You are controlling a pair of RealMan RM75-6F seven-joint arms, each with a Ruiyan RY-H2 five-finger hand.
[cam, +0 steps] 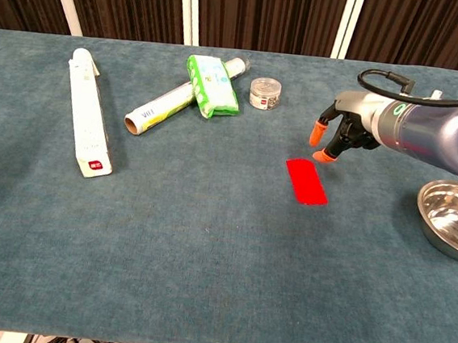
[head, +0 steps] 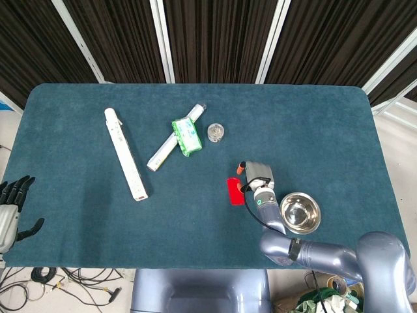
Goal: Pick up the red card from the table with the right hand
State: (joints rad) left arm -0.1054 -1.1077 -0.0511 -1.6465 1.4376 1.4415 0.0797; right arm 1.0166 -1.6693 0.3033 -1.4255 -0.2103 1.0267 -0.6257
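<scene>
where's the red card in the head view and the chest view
Head view: red card lies flat just right of centre, left of the right hand.
Chest view: red card lies right of centre, below the hand's orange fingertips.
Shared landmark: the steel bowl, on the card's right.

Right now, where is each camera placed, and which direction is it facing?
Head view: high up, looking steeply down on the table; shows the right arm, the right hand beside the red card, and the left hand at the left edge.
Chest view: lower, looking forward across the table; shows only the right hand and forearm.
Both share the card, bowl, right hand.
</scene>
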